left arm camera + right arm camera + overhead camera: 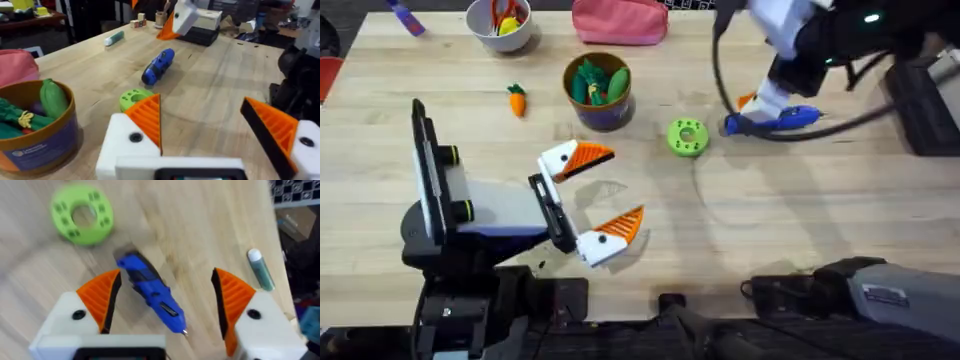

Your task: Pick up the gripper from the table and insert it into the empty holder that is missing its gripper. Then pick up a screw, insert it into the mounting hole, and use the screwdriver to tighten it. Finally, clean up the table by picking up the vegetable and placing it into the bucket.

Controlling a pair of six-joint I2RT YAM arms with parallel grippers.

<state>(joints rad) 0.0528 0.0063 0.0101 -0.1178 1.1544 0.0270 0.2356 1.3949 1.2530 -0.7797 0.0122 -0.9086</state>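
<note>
The right gripper [165,305] hangs over the screwdriver [152,292], pads spread wide with the blue body between them, untouched. The screwdriver lies flat just beside the green disc [82,215], on its far side from the bucket [597,90]. To grip well: centre on the thick barrel, descend squarely, then close. The left gripper [595,195], near the bucket, also stands apart.

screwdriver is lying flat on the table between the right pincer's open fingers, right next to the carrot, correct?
Not the carrot: the overhead view shows the green disc beside the screwdriver. It does lie flat between the open right pincer fingers.
</note>
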